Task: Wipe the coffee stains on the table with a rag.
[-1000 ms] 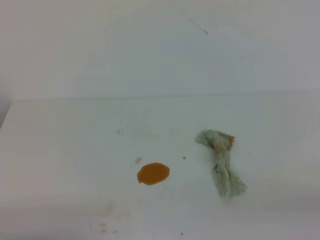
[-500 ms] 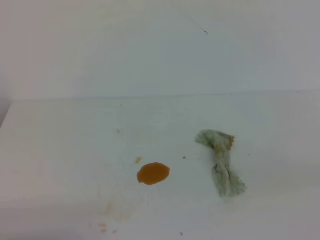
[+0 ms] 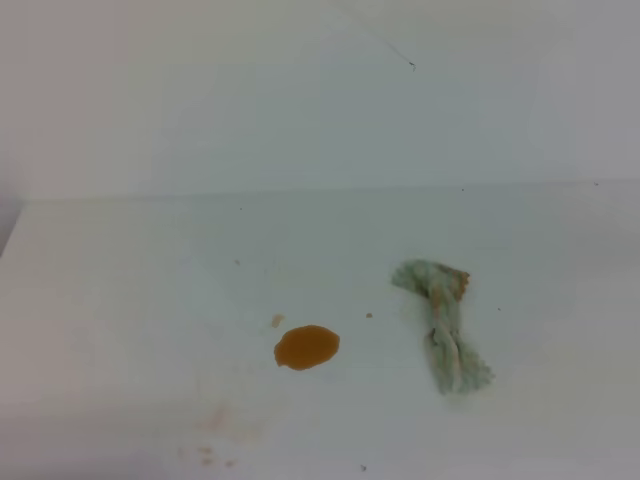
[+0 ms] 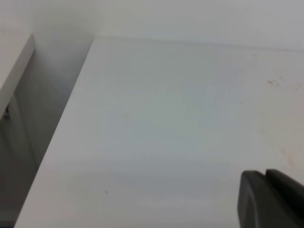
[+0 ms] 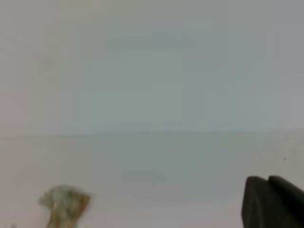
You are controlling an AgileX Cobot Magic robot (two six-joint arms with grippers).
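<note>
White and smooth, the table (image 3: 120,300) fills the lower part of the exterior high view and meets a plain pale wall (image 3: 300,100) behind it. No brand, label or writing can be read on anything.

On the table lie the coffee stains (image 3: 307,347): a glossy orange-brown oval puddle left of centre, with tiny brown specks near it and faint brownish smudges toward the front edge. Well to the right of the puddle, and apart from it, lies the rag (image 3: 441,325), a wrinkled mint-green and white cloth bunched into a narrow strip, with an orange-brown blotch at its far end. Nothing touches it.

Neither arm shows in the exterior high view. In the right wrist view, the right gripper (image 5: 270,202) appears as dark fingers pressed together at the lower right corner, clenched on nothing. In the left wrist view, the left gripper (image 4: 270,199) shows only as a dark shape at the lower right; whether it is clenched or released cannot be told.
</note>
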